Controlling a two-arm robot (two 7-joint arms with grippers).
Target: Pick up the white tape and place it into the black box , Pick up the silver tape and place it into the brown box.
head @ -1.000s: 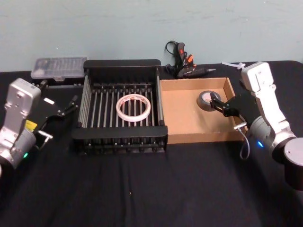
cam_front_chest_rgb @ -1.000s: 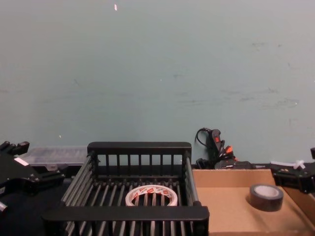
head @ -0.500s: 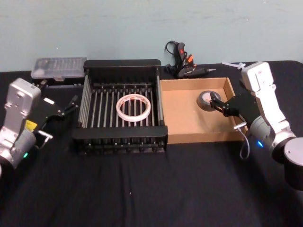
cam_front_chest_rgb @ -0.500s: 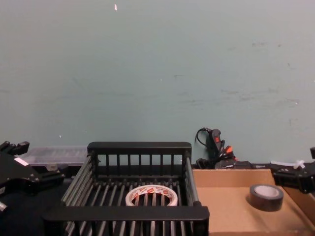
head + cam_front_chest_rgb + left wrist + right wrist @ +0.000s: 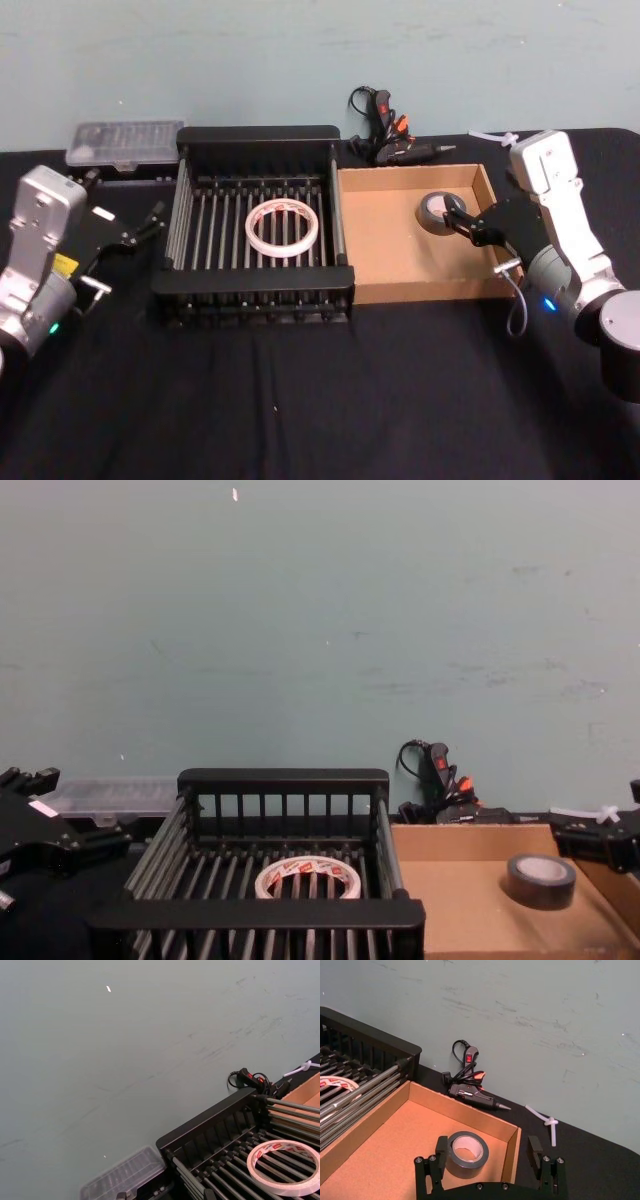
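Fingers [image 5: 441,1148] of the right gripper [image 5: 486,1152] are spread wide beside the silver tape [image 5: 465,1147] in the brown box [image 5: 385,283]. White tape [image 5: 282,226] is seen flat in the black box [image 5: 250,285]. Left gripper [image 5: 150,217] fingers: spread wide.

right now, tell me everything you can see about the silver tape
The silver tape is a small, thick roll of dark grey-silver tape with a pale inner core and an open centre hole. It lies flat on the plain floor of the brown box, in the far right corner near the walls. Nothing grips it: the right hand sits open just beside it, one finger near the roll inside the box, the other outside the box wall. From the chest view it looks like a low, squat cylinder.
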